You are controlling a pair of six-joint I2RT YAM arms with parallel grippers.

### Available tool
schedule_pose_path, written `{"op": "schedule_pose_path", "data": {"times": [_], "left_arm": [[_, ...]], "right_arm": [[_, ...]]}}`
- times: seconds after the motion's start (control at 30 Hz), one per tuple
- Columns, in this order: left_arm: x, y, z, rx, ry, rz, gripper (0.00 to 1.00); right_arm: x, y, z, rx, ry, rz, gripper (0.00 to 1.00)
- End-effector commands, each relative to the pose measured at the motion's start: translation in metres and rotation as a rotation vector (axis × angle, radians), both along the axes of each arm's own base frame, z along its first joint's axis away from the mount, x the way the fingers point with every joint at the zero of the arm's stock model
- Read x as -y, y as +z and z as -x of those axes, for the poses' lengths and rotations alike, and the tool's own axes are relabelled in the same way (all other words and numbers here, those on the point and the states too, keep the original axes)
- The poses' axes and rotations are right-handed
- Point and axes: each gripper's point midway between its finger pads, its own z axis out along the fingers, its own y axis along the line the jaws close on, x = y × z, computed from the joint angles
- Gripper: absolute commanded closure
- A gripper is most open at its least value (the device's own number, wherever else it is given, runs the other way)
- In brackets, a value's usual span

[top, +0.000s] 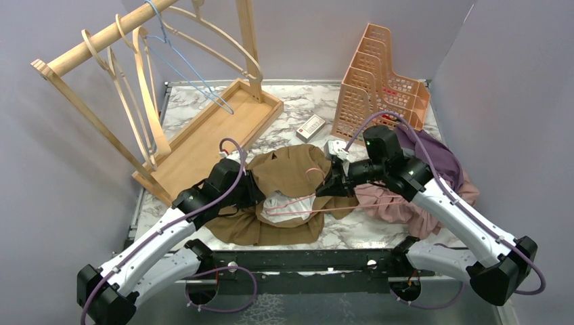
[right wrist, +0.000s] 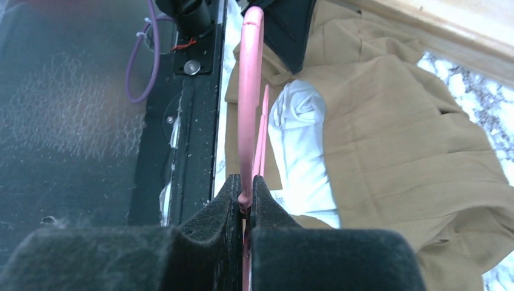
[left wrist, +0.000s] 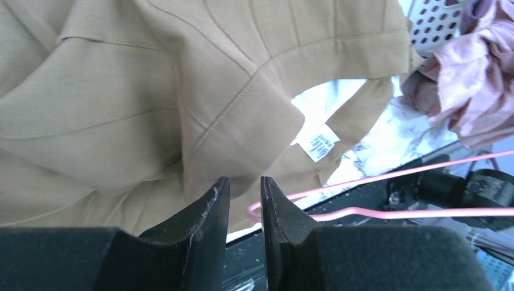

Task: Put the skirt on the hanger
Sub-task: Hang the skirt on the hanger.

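The brown skirt [top: 291,172] lies bunched on the marble table, its white lining [top: 284,203] showing at the open waist. My right gripper [top: 332,184] is shut on the pink wire hanger [top: 291,211], which reaches left across the waist opening. In the right wrist view the hanger [right wrist: 250,91] runs straight out from my pinched gripper [right wrist: 243,180] beside the skirt [right wrist: 394,139]. My left gripper [top: 252,193] is at the skirt's left edge. In the left wrist view its jaws [left wrist: 245,182] stand slightly apart with nothing between them, just below the skirt's waistband [left wrist: 151,91]; the hanger's end [left wrist: 394,176] shows behind.
A wooden rack [top: 203,128] with wooden hangers and a blue wire hanger [top: 183,61] stands at the back left. An orange file organizer [top: 379,81] and a small white box [top: 311,126] are at the back. Pink and purple clothes [top: 433,169] lie under my right arm.
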Motion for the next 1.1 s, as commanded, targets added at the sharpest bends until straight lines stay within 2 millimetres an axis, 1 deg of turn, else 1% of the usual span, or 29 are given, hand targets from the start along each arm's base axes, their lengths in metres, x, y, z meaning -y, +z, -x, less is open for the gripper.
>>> {"op": "schedule_pose_path", "data": {"times": [0.0, 0.07, 0.2, 0.33, 0.43, 0.53, 0.63, 0.77, 0.9, 0.97, 1.07], "left_arm": [[0.018, 0.026, 0.010, -0.009, -0.089, 0.095, 0.72], [0.025, 0.030, 0.015, -0.019, -0.141, 0.113, 0.73], [0.040, 0.034, 0.031, -0.016, -0.255, 0.128, 0.73], [0.055, 0.026, 0.044, 0.005, -0.344, 0.073, 0.73], [0.062, 0.017, 0.046, 0.031, -0.373, -0.019, 0.73], [0.059, 0.007, 0.040, 0.047, -0.384, -0.141, 0.69], [0.053, -0.002, 0.035, 0.055, -0.402, -0.265, 0.66], [0.047, -0.010, 0.031, 0.060, -0.452, -0.402, 0.66], [0.046, -0.016, 0.034, 0.038, -0.543, -0.489, 0.66], [0.041, -0.025, 0.037, -0.008, -0.569, -0.543, 0.64], [0.030, -0.043, 0.042, -0.094, -0.590, -0.635, 0.64]], "right_arm": [[0.007, -0.013, 0.016, -0.080, 0.006, 0.030, 0.99], [0.010, -0.015, 0.011, -0.060, -0.031, 0.039, 0.99], [0.017, -0.018, 0.009, -0.021, -0.066, 0.051, 0.99], [0.024, -0.023, 0.008, -0.002, -0.098, 0.079, 0.99], [0.030, -0.026, 0.005, 0.020, -0.125, 0.112, 0.99], [0.039, -0.031, 0.001, 0.040, -0.158, 0.159, 0.99], [0.045, -0.035, 0.002, 0.043, -0.162, 0.204, 0.99], [0.049, -0.032, 0.003, 0.045, -0.167, 0.215, 0.99], [0.049, -0.030, 0.005, 0.041, -0.162, 0.213, 0.99], [0.049, -0.029, 0.006, 0.042, -0.157, 0.216, 0.99], [0.050, -0.026, 0.010, 0.048, -0.149, 0.203, 0.99]]}}
